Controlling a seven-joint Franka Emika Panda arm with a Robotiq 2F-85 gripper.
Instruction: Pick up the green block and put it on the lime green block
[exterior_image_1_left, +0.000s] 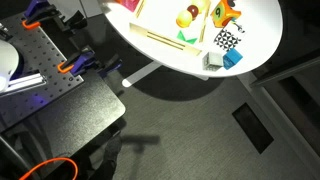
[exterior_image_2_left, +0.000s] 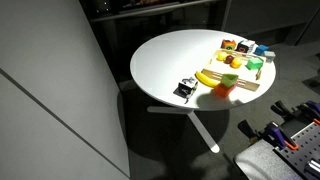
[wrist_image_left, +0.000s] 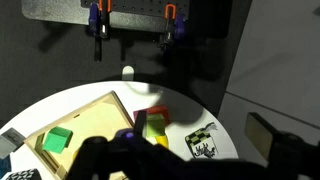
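The green block (wrist_image_left: 57, 139) lies on a wooden tray (wrist_image_left: 95, 115) on the round white table (wrist_image_left: 205, 112). It also shows in both exterior views (exterior_image_1_left: 186, 36) (exterior_image_2_left: 255, 67). The lime green block (wrist_image_left: 155, 125) stands just right of the tray, with a red piece behind it and a yellow piece in front. My gripper (wrist_image_left: 190, 165) shows plainly along the bottom of the wrist view, above the table's near part and apart from both blocks. Its jaws are wide apart. It does not show in the exterior views.
A black-and-white checkered piece (wrist_image_left: 203, 140) lies right of the lime block. A blue cube (exterior_image_1_left: 232, 58), a yellow ball (exterior_image_1_left: 185, 18) and an orange piece (exterior_image_1_left: 230, 12) sit nearby. A banana (exterior_image_2_left: 207, 77) lies by the tray. A clamp-fitted bench (wrist_image_left: 130, 15) stands beyond the table.
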